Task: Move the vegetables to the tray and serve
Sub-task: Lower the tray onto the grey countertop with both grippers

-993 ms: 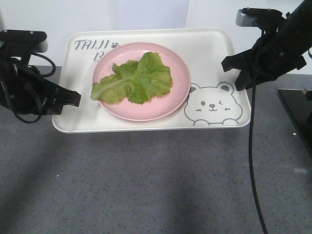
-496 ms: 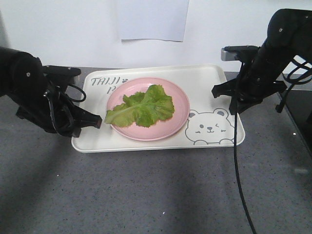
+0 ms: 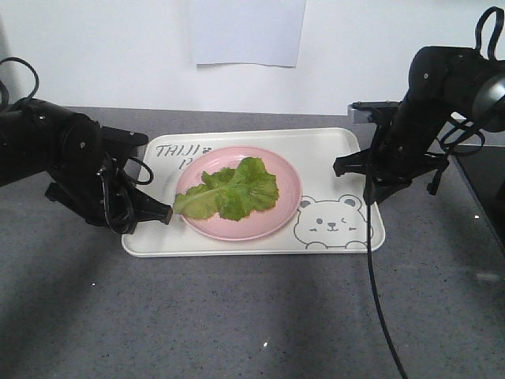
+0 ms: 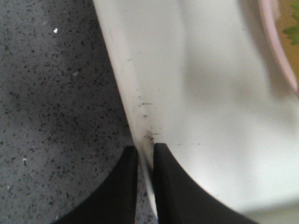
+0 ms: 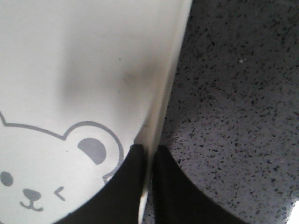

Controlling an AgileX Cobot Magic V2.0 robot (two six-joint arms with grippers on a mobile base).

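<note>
Tray (image 3: pixel 331 154) rims between both grippers' fingers (image 4: pixel 126 186), vegetables (image 3: pixel 229 189) aboard.

Grey speckled countertop (image 3: pixel 260 316) bearing the cream tray (image 3: pixel 331 158)

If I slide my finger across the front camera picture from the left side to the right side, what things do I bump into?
Left gripper → lettuce leaves on the pink plate → bear drawing on the tray → right gripper.
</note>
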